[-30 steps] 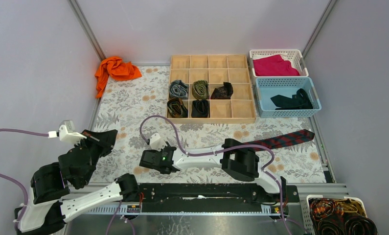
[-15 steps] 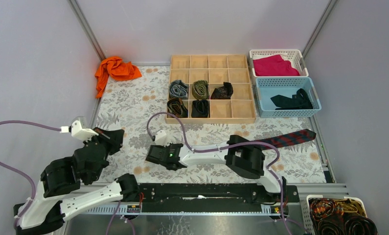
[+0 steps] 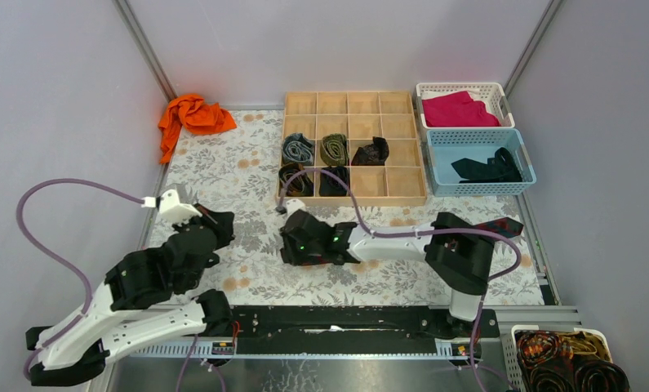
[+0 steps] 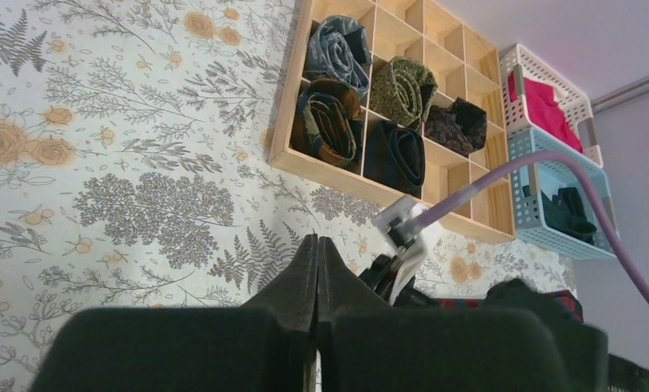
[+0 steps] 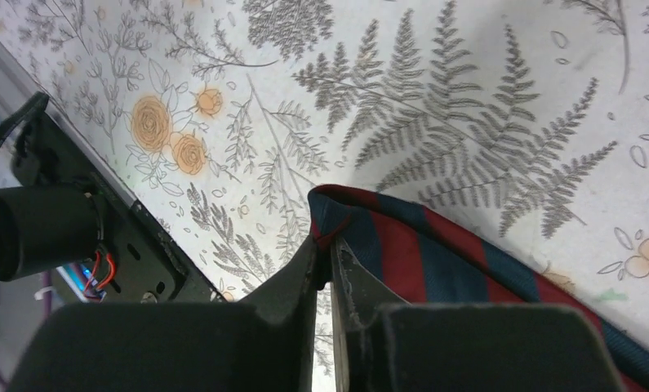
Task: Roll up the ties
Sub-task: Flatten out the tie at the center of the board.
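Striped tie [image 5: 435, 261], navy and red, pinched at its narrow end by the right gripper [image 5: 325, 245], fingertips pressed together on the folded edge. Held low over the floral mat [image 5: 468, 98], with the rest of the strip lying flat behind the fingertips.

Just to the left, not touching: left gripper [image 4: 317, 245], pressed shut on nothing, above the same mat.

Ahead of both, wooden tray [image 3: 353, 198] with coils in five cells: brown tie [image 3: 295, 180] and black tie [image 3: 334, 181] in the nearer row, grey-blue tie [image 3: 298, 149], olive tie [image 3: 334, 149] and dark patterned tie [image 3: 371, 152] behind.

Further right, blue basket [image 3: 437, 163] holding a loose black tie [image 3: 488, 169]; beyond it, white basket [image 3: 423, 102] with magenta cloth [image 3: 460, 109].

Far ahead to the left, orange cloth [image 3: 192, 114].
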`<state>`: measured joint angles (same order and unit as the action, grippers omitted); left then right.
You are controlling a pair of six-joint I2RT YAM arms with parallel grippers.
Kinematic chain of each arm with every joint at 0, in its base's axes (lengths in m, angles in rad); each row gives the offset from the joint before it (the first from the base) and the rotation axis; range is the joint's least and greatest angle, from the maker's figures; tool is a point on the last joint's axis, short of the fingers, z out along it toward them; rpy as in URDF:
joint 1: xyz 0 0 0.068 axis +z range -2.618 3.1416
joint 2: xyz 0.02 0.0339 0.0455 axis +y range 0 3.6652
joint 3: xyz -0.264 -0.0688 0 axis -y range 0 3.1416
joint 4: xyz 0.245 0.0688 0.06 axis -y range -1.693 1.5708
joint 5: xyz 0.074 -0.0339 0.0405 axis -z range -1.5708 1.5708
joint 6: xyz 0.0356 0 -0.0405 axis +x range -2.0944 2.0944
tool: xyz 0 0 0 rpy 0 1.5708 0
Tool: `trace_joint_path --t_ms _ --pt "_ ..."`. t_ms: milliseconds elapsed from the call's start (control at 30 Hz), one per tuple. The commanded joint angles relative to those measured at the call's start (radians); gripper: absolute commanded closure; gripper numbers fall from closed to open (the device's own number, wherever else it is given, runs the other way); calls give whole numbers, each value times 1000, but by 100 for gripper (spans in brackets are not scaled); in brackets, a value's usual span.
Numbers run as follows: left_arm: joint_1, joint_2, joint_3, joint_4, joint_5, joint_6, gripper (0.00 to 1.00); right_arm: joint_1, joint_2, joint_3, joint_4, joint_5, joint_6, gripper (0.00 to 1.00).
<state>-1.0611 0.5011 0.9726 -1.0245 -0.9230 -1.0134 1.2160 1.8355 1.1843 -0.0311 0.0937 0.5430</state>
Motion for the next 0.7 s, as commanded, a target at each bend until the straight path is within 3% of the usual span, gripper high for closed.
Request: trace_joint_path --t_ms 0,300,533,667 --pt "-5 72 -26 131 19 37 100 -97 -77 -139 249 -234 66 87" --pt "-5 238 -38 297 67 99 100 -191 -144 -321 384 -365 129 88" --pt "-5 338 -78 402 122 114 100 -197 -159 -376 323 -290 119 88" --pt "-4 396 -101 438 153 112 100 -198 -164 -384 277 -254 106 82"
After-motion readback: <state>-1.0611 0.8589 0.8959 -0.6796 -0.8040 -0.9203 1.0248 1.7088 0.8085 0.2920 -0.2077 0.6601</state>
